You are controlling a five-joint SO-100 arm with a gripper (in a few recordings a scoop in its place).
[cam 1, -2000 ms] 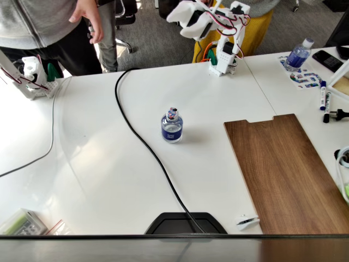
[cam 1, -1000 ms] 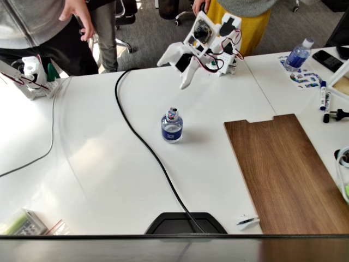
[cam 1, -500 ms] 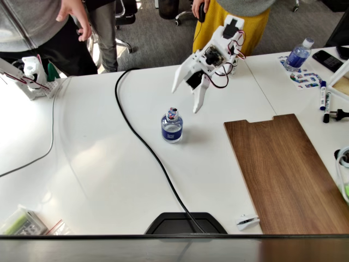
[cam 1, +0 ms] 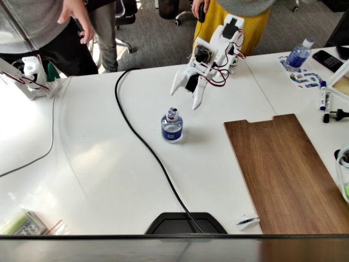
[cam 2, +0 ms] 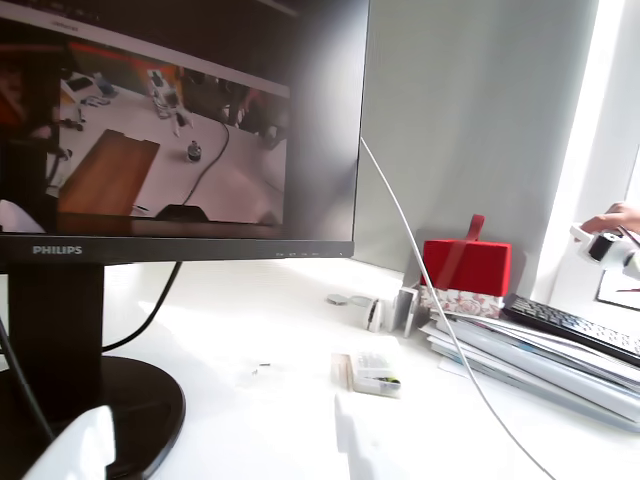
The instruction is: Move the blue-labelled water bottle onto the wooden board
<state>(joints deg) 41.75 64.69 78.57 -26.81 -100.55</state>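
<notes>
So the pincer (cam 1: 186, 96) hangs with its fingers spread wide and empty, just up and to the right of the blue-labelled water bottle (cam 1: 172, 126) in the fixed view (bottle's upright on the table (cam 1: 98, 164), well left of the wooden board (cam 1: 286, 169)).

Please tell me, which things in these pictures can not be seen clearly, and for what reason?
- Text on the blue-labelled water bottle: too small in the fixed view.
- Wooden board: its near end is cut off by the dark bar at the bottom edge of the fixed view.
- Gripper: open in the fixed view; in the wrist view its white fingers are blurred and cut off by the bottom edge.
- Black cable: its far end drops behind the table.
</notes>
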